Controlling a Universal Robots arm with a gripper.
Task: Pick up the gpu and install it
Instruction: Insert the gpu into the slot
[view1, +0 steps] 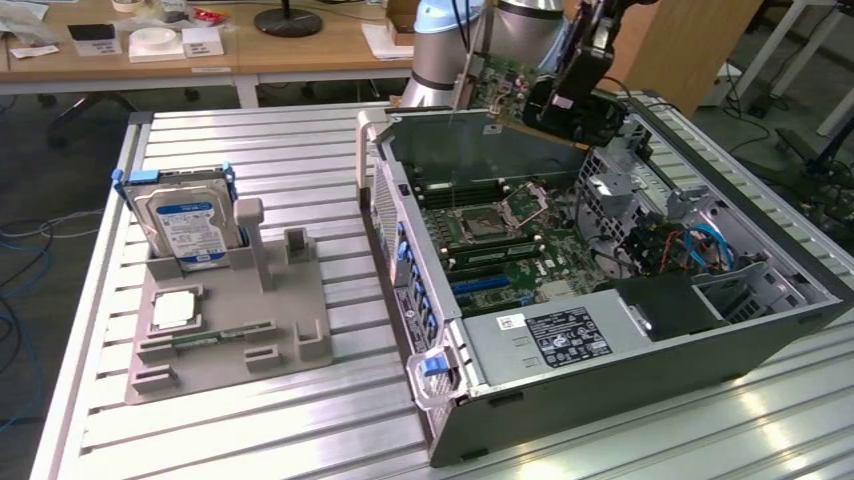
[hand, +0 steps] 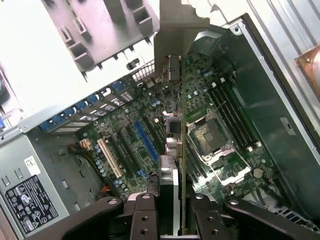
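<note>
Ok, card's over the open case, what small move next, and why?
Probably nudge the gpu sideways until it lines up over the blue slot. The end effector grips it above the motherboard, its edge offset from that slot.

Slatted metal table (view1: 240, 150), grey parts tray (view1: 296, 305), open computer case (view1: 654, 385) on it

1. The tabletop (view1: 267, 440) is ribbed bare metal, bright and reflective.
2. The gpu (view1: 501, 75) is glossy green circuit board, with silver metal at one end.
3. The computer case (view1: 641, 380) is grey sheet metal, matt.
4. The parts holder (view1: 287, 300) is grey plastic, matt.
</note>
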